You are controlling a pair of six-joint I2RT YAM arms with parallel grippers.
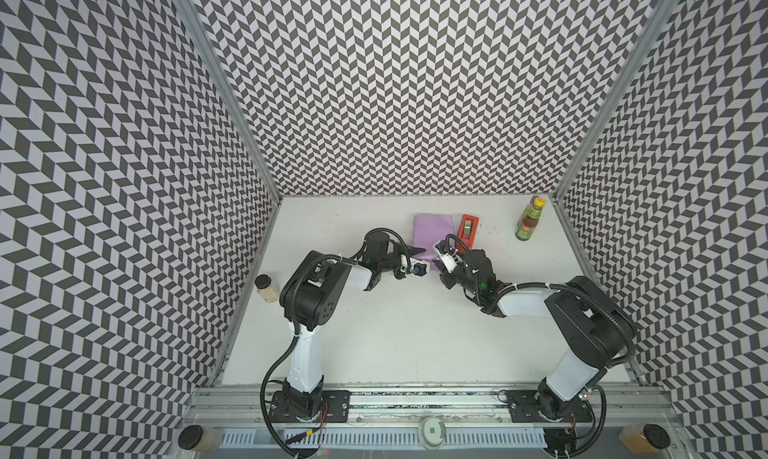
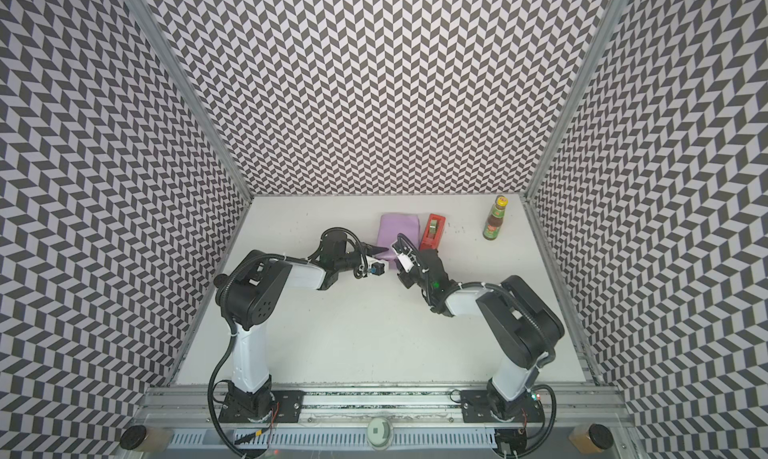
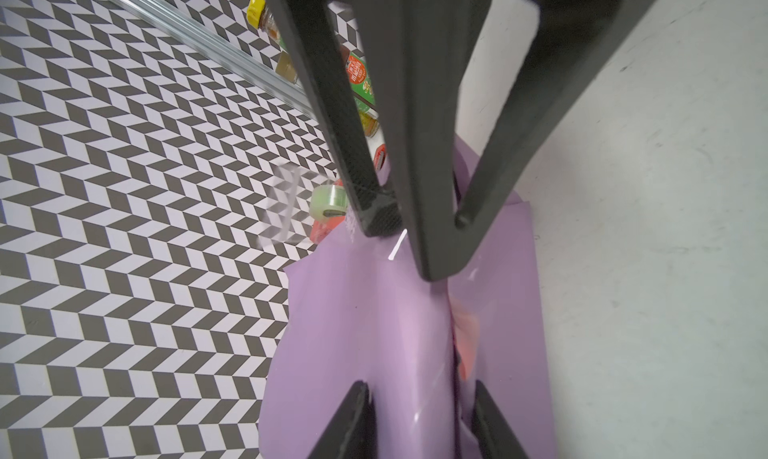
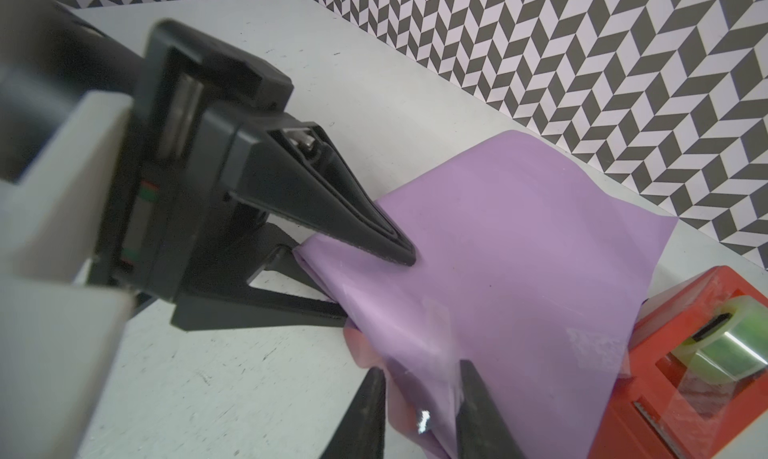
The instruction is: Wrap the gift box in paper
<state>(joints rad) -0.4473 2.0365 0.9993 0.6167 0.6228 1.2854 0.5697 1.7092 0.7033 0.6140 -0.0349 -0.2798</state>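
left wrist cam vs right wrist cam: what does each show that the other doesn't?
Left wrist only: the yellow-capped, green-labelled glass sauce bottle, and the right gripper head-on, tips at the creased lilac-purple paper. Right wrist only: the left gripper side-on, one finger over the sheet's edge, one under. Both: that paper, the red plastic tape dispenser and its green tape roll.

The left arm (image 1: pixel 305 353), based at seven o'clock in both top views, and the right arm (image 1: pixel 575 365), at five o'clock, pair white link shells with black joint housings. Ribbed black conduit (image 1: pixel 268 371) loops along each. The left gripper (image 3: pixel 417 386) and right gripper (image 4: pixel 420 369) have black tapering fingers.
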